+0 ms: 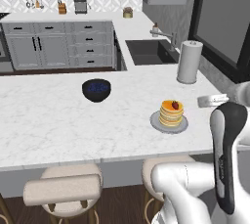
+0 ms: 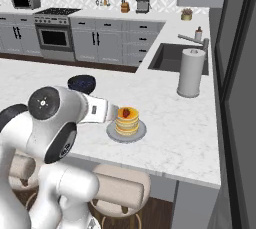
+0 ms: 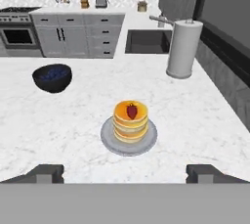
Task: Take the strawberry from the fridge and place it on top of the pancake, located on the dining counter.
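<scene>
The robot's two-finger jaws (image 3: 125,173) stand released and empty above the near edge of the white, grey-veined marble worktop (image 3: 58,130). Just beyond, the tiny red strawberry (image 3: 132,111) rests atop the golden syrup-topped pancake stack (image 3: 130,123) on its small round grey plate (image 3: 110,141). Farther back sit a dark bowl of blueberries (image 3: 52,77) and an upright white paper-towel roll (image 3: 184,49); no writing is legible.

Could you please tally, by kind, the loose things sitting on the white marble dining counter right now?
Strawberry: 1
Pancake stack: 1
Grey plate: 1
Dark bowl of blueberries: 1
Paper towel roll: 1
Total: 5
</scene>
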